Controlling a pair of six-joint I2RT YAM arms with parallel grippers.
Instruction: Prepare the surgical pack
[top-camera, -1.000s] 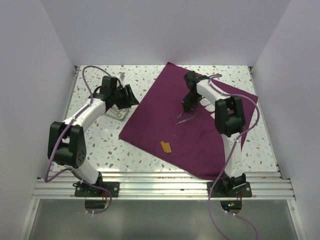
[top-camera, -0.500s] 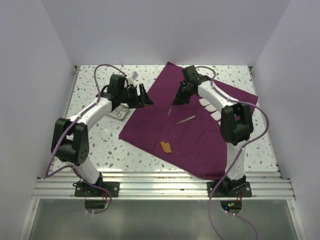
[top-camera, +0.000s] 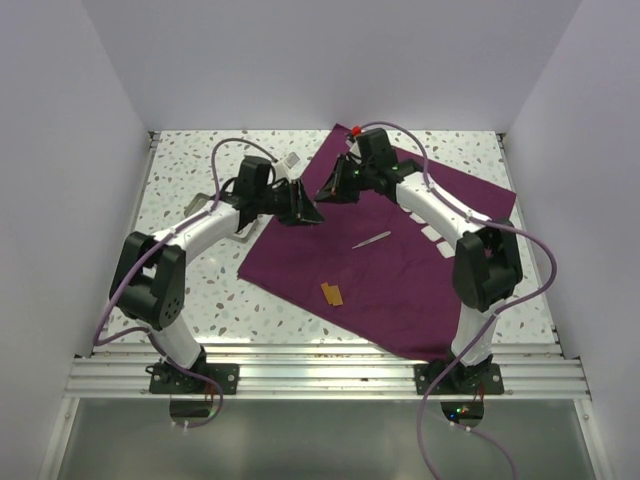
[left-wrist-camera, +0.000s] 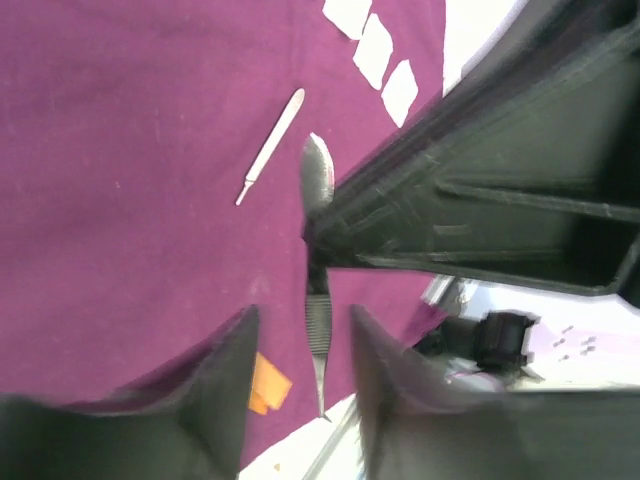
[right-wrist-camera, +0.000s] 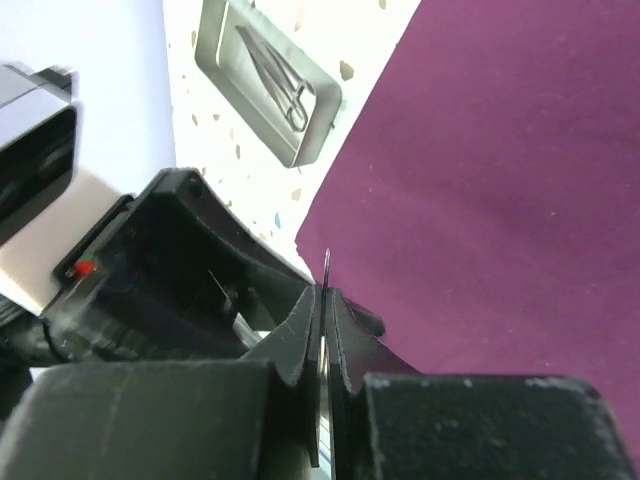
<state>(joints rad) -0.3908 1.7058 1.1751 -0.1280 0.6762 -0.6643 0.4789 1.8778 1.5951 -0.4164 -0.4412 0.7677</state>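
The plum-purple cloth (top-camera: 400, 280) lies spread flat as a large sheet. My right gripper (top-camera: 325, 193) hangs over its left edge, shut on a thin metal scalpel handle; the handle's tip (right-wrist-camera: 327, 265) pokes out past the shut fingers (right-wrist-camera: 300, 330). My left gripper (top-camera: 308, 215) faces it, open, and the scalpel handle hangs between its two fingers (left-wrist-camera: 220, 380) without touching them. A second slim metal instrument (top-camera: 372, 239) lies on the cloth. White gauze squares (left-wrist-camera: 375, 45) lie in a row on the cloth. The shiny metal tray (right-wrist-camera: 265, 85), holding scissors, stands on the table left of the cloth.
A small orange tag (top-camera: 332, 294) lies on the cloth near its front-left edge. The speckled table (top-camera: 200, 290) is walled on the left, back and right. My right arm's cable arches above the cloth's back corner. My left arm covers most of the tray in the top view.
My right gripper lifted the scalpel handle off the cloth and carried them left. My left gripper swung right from the tray to meet it at the cloth's left edge.
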